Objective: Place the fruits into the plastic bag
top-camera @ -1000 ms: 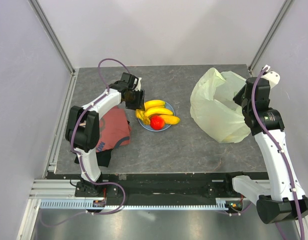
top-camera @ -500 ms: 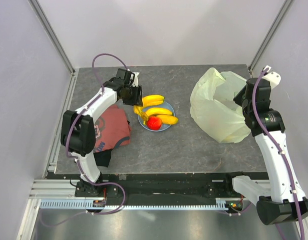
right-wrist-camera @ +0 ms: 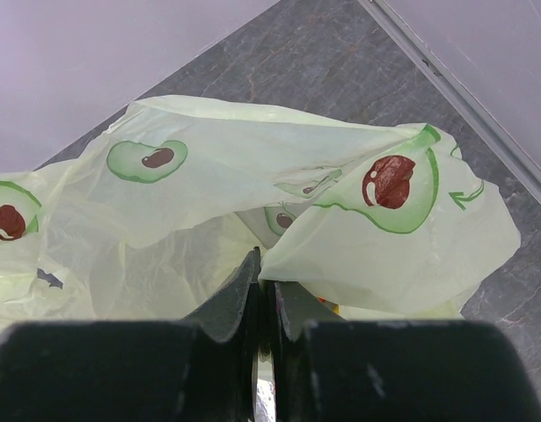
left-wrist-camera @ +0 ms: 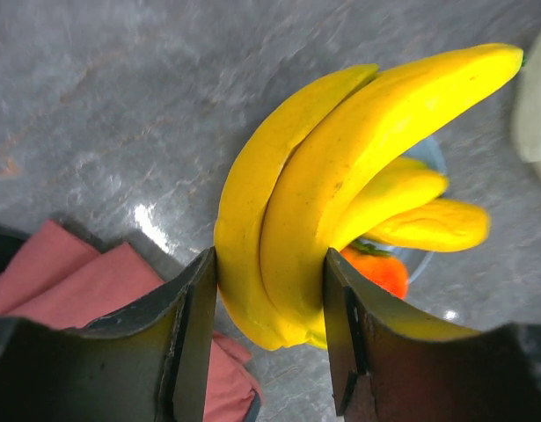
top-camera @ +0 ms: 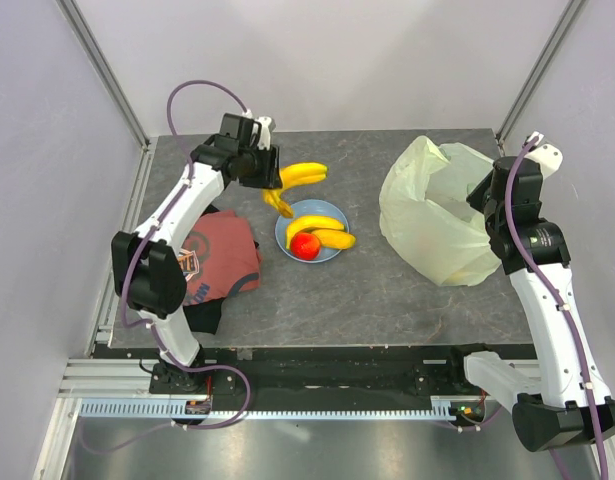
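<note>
Lifted off the blue plate (top-camera: 327,256) since a second ago, the banana bunch (top-camera: 299,178) hangs gripped in your left jaws, your right jaws pinch the plastic bag (top-camera: 427,220) edge, and you have more bananas (top-camera: 322,230) and a red fruit (top-camera: 305,246) left to bag.

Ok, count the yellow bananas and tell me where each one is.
4. Two yellow bananas, side by side, are gripped in the left end effector, clear of the round blue plate; two more lie on that plate beside the red round fruit. Others could be hidden underneath.
</note>
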Controlling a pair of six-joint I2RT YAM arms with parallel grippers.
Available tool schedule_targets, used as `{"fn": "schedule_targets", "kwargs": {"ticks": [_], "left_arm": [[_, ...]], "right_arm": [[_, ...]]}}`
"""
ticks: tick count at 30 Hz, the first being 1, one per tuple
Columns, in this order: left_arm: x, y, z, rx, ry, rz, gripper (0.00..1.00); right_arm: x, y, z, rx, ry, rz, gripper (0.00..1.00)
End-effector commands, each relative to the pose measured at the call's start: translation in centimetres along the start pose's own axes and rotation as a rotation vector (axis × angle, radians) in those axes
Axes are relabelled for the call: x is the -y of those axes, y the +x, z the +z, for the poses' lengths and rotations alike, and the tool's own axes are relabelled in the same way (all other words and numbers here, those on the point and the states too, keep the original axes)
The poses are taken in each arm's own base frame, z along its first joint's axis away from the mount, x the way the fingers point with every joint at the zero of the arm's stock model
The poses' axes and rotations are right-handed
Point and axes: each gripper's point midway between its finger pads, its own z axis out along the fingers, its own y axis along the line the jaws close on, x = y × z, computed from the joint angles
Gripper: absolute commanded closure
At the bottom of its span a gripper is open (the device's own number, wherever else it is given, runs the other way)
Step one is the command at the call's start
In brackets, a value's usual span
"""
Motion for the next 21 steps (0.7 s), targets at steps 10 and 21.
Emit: {"fn": "schedule_targets", "kwargs": {"ticks": [10, 21], "left_arm": [[17.8, -16.9, -18.6, 0.579, 0.549, 0.210, 0.80], [31.6, -17.3, -19.8, 0.620, 0.982, 0.153, 0.83]], "right_arm": [[-3.2, -1.5, -0.2, 0.017, -0.127, 0.123, 0.89], [-5.0, -1.0, -1.8, 0.000, -0.238, 0.171, 0.91]]}}
